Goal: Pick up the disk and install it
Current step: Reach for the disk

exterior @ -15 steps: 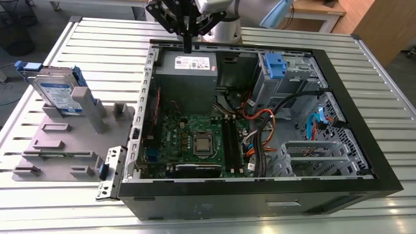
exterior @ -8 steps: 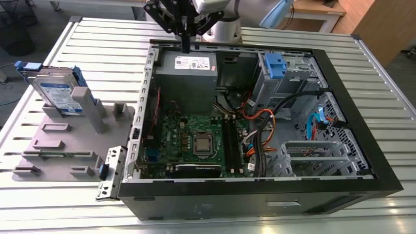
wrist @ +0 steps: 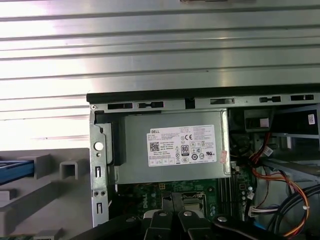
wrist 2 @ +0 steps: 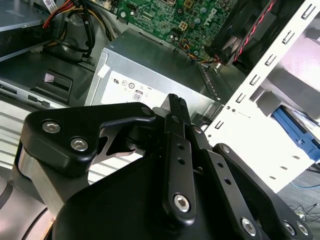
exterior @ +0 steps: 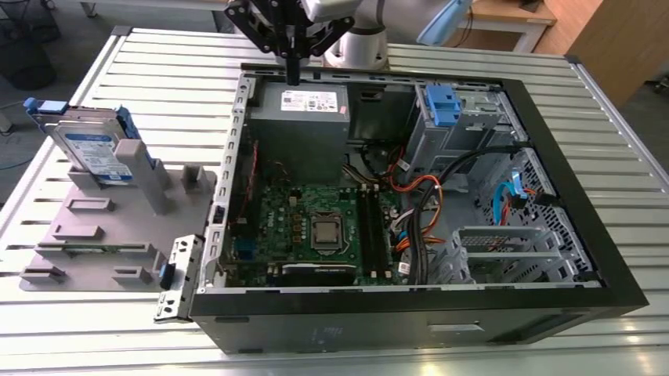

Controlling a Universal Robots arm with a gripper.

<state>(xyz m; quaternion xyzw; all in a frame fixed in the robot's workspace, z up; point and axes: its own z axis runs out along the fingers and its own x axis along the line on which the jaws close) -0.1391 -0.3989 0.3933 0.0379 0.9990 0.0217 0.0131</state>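
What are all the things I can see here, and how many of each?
disk: one, silver with blue-and-white label, propped on the grey holder at the exterior view's left
grey holder: one, grey, on the table beside the case
computer case: one, black, lying open on the table
power supply box: one, grey with white sticker, inside the case
circuit board: one, green, inside the case
drive cage: one, silver with blue latch, inside the case
cables: several, orange, black, blue, inside the case
table: one, silver slats
claw: one, black, shut, holding nothing, above the power supply box
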